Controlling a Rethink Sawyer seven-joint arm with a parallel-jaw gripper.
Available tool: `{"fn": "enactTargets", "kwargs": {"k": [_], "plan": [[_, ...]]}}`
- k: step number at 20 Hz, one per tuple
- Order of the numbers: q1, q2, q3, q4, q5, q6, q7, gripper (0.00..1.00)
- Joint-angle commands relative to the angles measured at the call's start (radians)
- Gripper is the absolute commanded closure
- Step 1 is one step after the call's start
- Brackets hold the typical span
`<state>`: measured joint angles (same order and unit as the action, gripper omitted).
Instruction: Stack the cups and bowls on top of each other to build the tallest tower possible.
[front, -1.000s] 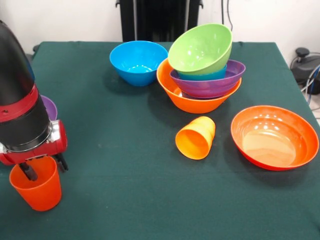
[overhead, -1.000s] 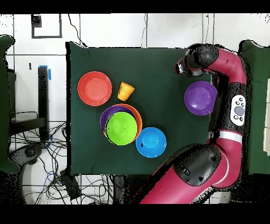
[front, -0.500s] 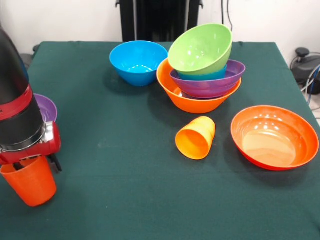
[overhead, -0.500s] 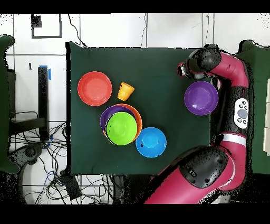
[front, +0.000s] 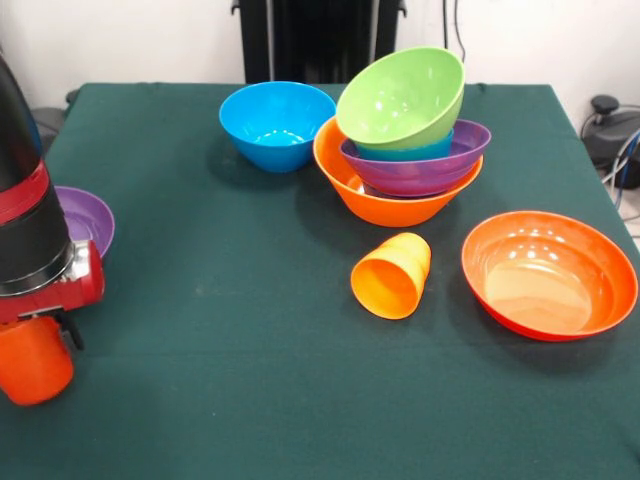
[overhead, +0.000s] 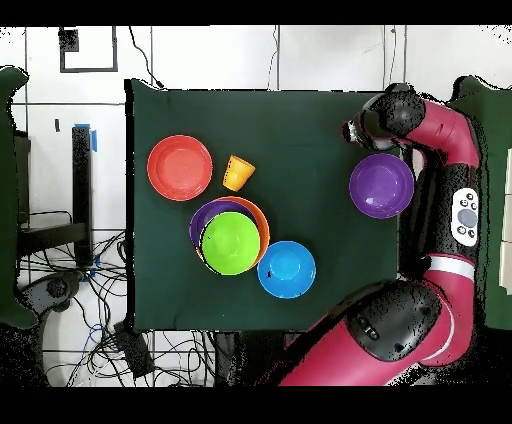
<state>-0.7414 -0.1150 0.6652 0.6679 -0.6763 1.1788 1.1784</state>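
My gripper hangs over the table's left front corner in the front view, shut on the rim of the red-orange cup, which is upright beneath the red wrist. In the overhead view the gripper is just above the lone purple bowl. The tower has a yellow-orange bowl as base, then a purple bowl, a sliver of blue bowl, and a tilted lime green bowl on top. The yellow-orange cup lies on its side in front of the tower.
A blue bowl stands to the left of the tower. A wide red-orange bowl sits at the right. The lone purple bowl is partly hidden behind my arm. The green table's left edge is close to the gripper.
My arm has moved leftward toward the table's edge, carrying the red-orange cup with it. More of the purple bowl behind the arm now shows. Nothing else moved.
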Motion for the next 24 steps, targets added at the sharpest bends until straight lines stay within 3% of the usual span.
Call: {"fn": "enactTargets", "kwargs": {"k": [1,9,12,19,24], "plan": [[0.003,0.022,-0.044,0.088,-0.068,-0.067,-0.320,1.00],[0.006,0.038,-0.026,0.060,-0.058,-0.063,-0.336,1.00],[0.000,0.021,-0.022,0.106,-0.039,-0.094,-0.314,1.00],[-0.039,-0.198,-0.058,0.444,0.018,-0.189,-0.139,1.00],[-0.060,-0.335,-0.068,0.610,0.029,-0.213,-0.067,1.00]]}}
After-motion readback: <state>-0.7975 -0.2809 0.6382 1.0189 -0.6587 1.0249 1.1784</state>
